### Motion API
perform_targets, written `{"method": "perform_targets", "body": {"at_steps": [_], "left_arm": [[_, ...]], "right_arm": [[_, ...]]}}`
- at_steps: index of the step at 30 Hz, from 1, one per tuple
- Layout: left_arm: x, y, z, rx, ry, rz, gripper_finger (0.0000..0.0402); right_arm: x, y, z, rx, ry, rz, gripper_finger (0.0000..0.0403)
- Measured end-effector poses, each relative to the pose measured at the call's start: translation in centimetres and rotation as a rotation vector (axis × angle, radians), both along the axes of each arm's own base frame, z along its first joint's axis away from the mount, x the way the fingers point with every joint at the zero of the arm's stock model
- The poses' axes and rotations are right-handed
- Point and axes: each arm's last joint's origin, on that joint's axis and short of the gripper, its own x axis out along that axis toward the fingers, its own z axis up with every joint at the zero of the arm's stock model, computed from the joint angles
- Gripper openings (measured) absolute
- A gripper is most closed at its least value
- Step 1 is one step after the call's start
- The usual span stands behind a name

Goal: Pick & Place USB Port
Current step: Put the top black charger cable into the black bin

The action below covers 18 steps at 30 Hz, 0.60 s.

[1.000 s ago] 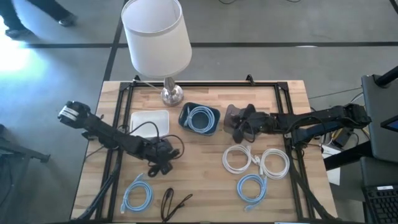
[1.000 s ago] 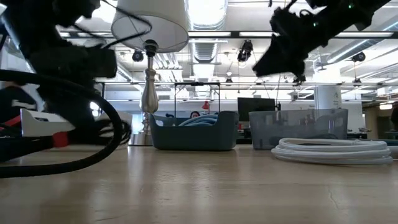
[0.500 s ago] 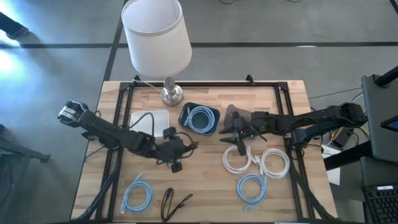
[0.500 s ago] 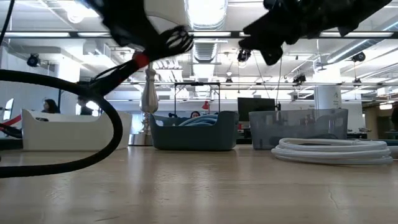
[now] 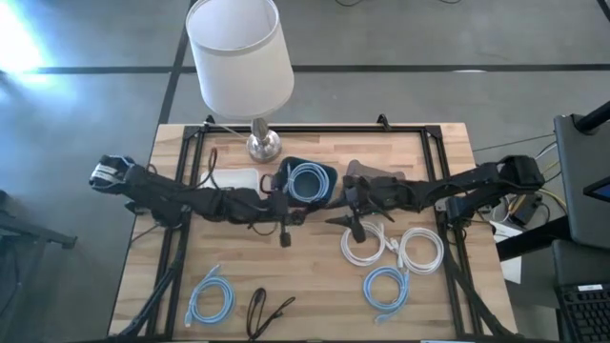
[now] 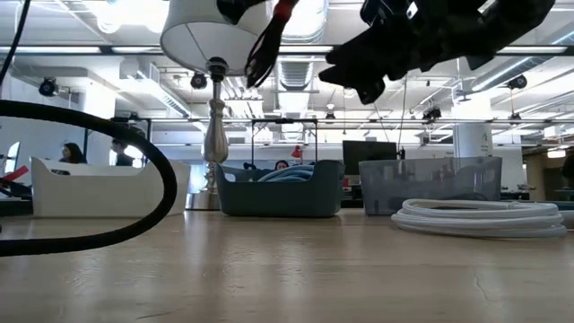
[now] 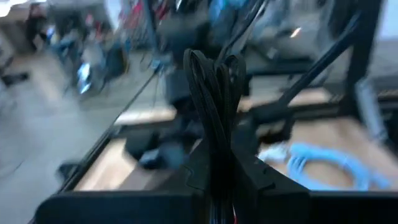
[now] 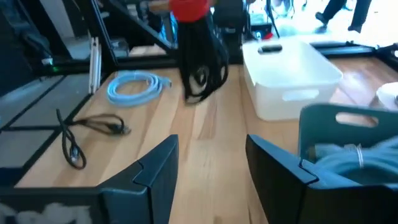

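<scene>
The left gripper (image 5: 276, 207) was squeezed tight on a bundled black cable with a red band (image 7: 214, 99), holding it up over the middle of the wooden table (image 5: 315, 286). At its 3 o'clock, the right gripper (image 5: 345, 217) hung with fingers partly apart, holding nothing.

Lamp shade (image 5: 239, 52): white, plain.
Lamp base (image 5: 263, 145): shiny silver metal.
Tabletop (image 5: 315, 276): light wood planks, black metal frame.
Rectangular plastic bin (image 8: 289, 78): white.
Small tub (image 5: 306, 181): dark blue, holding a pale blue coil.
Bundled cable (image 7: 214, 106): black, with a red band.
Coiled cables (image 5: 393, 246): two white, two light blue.
</scene>
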Motion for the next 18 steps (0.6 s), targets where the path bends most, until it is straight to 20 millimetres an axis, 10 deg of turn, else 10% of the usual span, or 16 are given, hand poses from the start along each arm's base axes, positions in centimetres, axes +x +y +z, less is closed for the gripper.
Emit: {"method": "perform_targets", "body": {"at_steps": [18], "left_arm": [[-0.5, 0.5, -1.4, -0.026, -0.156, -0.011, 0.0039]], "right_arm": [[3.6, 0.1, -0.3, 0.072, -0.247, -0.008, 0.0185]]}}
